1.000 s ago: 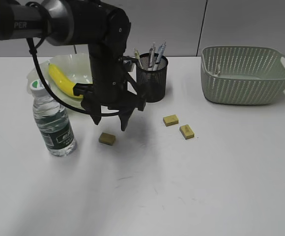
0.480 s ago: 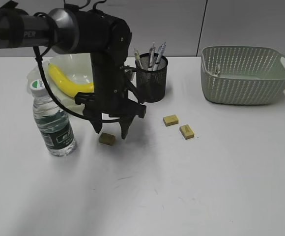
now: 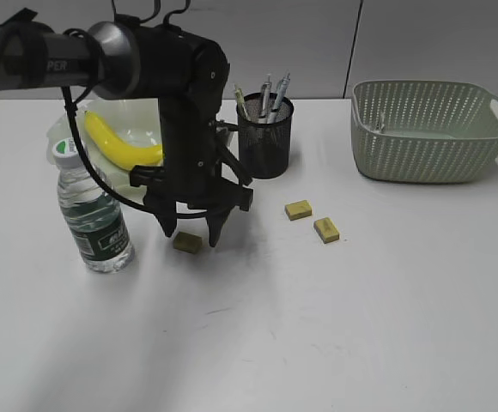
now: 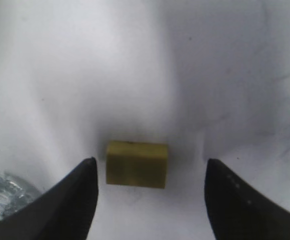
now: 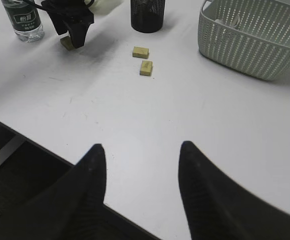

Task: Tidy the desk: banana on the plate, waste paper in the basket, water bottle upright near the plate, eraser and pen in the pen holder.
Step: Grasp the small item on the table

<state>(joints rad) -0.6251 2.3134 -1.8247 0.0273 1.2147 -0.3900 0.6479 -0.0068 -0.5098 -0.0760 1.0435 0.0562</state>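
A small olive-yellow eraser lies flat on the white desk. My left gripper stands open straight over it, one finger on each side, neither touching. Two more erasers lie to the right. The banana rests on the pale-green plate. The water bottle stands upright in front of the plate. Pens stick out of the black mesh pen holder. My right gripper hangs open and empty over the desk's near edge.
The sage-green basket stands at the back right; a small pale shape shows inside it, too unclear to name. The desk's front edge drops off just below my right gripper. The bottle stands close to the left arm's left side.
My left gripper has come down and slightly left, from above and beside the eraser to astride it. The jaws stay open. My right gripper has not changed.
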